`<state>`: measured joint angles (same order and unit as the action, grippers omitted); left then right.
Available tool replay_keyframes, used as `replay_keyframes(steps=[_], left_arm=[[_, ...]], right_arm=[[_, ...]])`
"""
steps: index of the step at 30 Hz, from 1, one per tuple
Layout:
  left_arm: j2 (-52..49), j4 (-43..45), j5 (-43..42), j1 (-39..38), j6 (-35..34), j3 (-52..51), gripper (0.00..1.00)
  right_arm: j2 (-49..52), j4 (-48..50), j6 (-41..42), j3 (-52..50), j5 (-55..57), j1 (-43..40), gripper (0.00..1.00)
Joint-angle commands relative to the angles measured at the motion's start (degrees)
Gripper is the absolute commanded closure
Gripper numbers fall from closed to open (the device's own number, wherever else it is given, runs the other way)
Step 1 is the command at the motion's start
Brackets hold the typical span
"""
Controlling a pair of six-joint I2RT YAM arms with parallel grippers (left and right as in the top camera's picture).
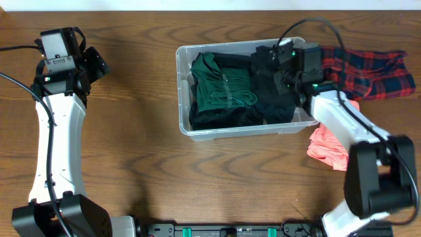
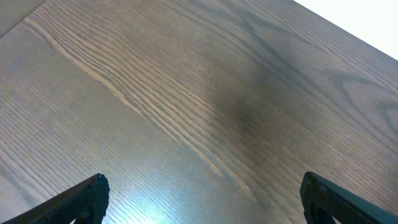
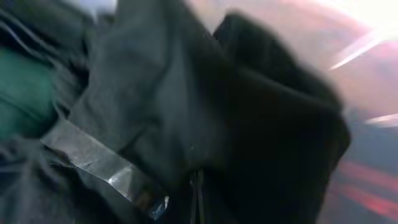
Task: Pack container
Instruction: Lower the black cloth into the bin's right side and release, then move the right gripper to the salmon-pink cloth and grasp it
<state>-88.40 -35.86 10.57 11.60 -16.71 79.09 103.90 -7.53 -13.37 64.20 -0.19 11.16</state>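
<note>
While the right arm [image 1: 342, 118] is reaching into the clear plastic rectangular container [image 1: 237, 132], which is standing in the middle of the brown wooden table [image 1: 131, 164], the overhead view is showing the right jaws down on the crumpled black garment [image 1: 273, 99] in the right half of the bin. A folded dark green garment [image 1: 220, 92] is filling the left half. A red and navy checked cloth [image 1: 375, 72] and a coral pink cloth [image 1: 329, 145] are lying outside, to the right of the container, so I am judging that the packing is only partly done. The left arm [image 1: 56, 125] is waiting well apart, near the left edge.

From the left wrist, the left jaws are standing wide over bare wood and are holding nothing.

From the right wrist, blurred black fabric is filling almost everything, with a pale glossy strip [image 3: 93, 155] crossing the lower left. The right jaws are closed. Whether a fold is caught between them, I cannot tell.

To do this step well, the arm should be pressing the black garment flat and low toward the right wall, not dragging it over the green one, so that room is being left for the two cloths outside. It should be moving slowly, because the light container may be sliding on the table.
</note>
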Motion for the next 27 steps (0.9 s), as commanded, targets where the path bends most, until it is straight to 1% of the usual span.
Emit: replay_keyframes(steps=[1,6,8,11,13,15,17,20,23,25,27], left_arm=[[0.3,-0.2,0.7,0.2,0.1,0.2,0.02],[0.3,-0.2,0.7,0.2,0.1,0.2,0.02],[0.3,-0.2,0.7,0.2,0.1,0.2,0.02],[0.3,-0.2,0.7,0.2,0.1,0.2,0.02],[0.3,-0.2,0.7,0.2,0.1,0.2,0.02],[0.3,-0.2,0.7,0.2,0.1,0.2,0.02],[0.3,-0.2,0.7,0.2,0.1,0.2,0.02],[0.3,-0.2,0.7,0.2,0.1,0.2,0.02],[0.3,-0.2,0.7,0.2,0.1,0.2,0.02],[0.3,-0.2,0.7,0.2,0.1,0.2,0.02],[0.3,-0.2,0.7,0.2,0.1,0.2,0.02]], right_arm=[[2.7,-0.9,1.4,0.9,1.3,0.3,0.99],[-0.1,-1.1,1.8,1.8,1.3,1.3,0.99],[-3.4,-1.6,2.6,2.4,1.4,1.7,0.99],[-9.6,-3.0,4.5,3.4,1.5,2.0,0.96],[-14.2,-4.9,6.0,4.2,1.5,2.0,0.94],[-18.6,-7.9,7.8,4.6,3.6,1.7,0.94],[-22.8,-12.1,10.7,4.6,7.9,1.1,0.93],[-28.1,-21.0,15.9,4.6,12.6,-0.8,0.93],[-32.0,-31.5,25.0,4.6,12.8,-5.7,0.95],[-32.9,-36.9,28.0,4.6,11.7,-10.2,0.95],[-32.7,-40.8,28.8,4.5,10.1,-15.1,0.93]])
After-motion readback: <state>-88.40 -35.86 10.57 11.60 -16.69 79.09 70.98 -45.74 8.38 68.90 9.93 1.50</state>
